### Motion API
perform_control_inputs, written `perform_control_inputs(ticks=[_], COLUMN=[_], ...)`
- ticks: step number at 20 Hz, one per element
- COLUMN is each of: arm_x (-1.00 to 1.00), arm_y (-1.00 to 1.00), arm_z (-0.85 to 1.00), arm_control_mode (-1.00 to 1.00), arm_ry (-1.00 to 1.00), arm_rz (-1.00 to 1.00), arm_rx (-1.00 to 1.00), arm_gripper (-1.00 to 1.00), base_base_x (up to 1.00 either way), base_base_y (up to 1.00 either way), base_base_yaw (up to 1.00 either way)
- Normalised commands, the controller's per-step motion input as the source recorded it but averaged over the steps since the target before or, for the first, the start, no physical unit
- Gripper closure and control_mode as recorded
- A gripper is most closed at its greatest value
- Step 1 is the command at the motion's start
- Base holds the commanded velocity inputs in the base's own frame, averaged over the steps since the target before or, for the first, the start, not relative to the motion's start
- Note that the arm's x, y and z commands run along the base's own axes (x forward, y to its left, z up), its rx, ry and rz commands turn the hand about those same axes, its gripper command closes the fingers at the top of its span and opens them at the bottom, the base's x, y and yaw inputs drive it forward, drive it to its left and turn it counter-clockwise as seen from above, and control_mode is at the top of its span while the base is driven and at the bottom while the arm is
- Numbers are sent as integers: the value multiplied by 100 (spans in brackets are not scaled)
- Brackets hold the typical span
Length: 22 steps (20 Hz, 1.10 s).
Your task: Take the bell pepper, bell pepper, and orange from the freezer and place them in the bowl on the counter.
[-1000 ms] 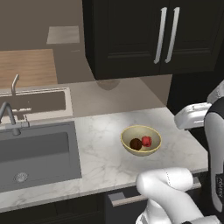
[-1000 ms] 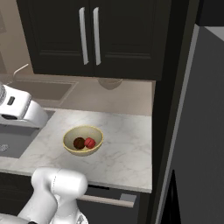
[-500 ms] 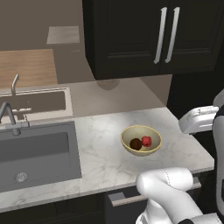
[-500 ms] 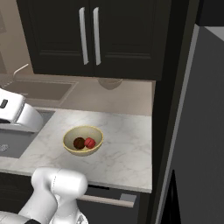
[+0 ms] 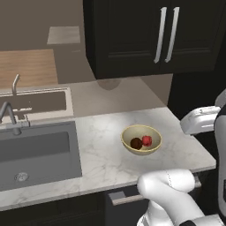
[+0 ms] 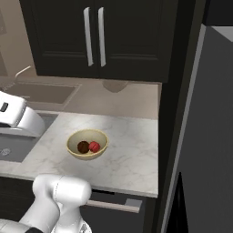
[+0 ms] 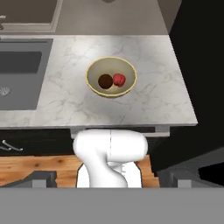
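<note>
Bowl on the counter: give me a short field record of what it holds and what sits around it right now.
bowl: shallow round pale-yellow bowl, upright on the white-grey marbled counter
contents: one dark brownish round orange and one glossy red bell pepper, side by side
second pepper: not in the bowl
left of bowl: grey sink basin with metal faucet
above: dark cabinet doors with long bar handles
</note>
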Motion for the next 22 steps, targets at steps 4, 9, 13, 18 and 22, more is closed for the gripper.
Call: perform_control_inputs(ticks=[4,9,13,18,22], arm_x=[0,0,0,0,0], arm_y=[0,0,0,0,0], arm_z=[0,0,0,0,0], arm_control_mode=[100,100,100,100,100], arm_ry=[0,0,0,0,0], arm_rz=[0,0,0,0,0], arm_rx=[0,0,0,0,0], arm_gripper=[-100,-100,-100,-100,-100], base_base_x=[-74,-83,-92,-61,-53], base_base_y=[70,93,13,15,12], base_base_yaw=[-5,-27,-79,-92,-91])
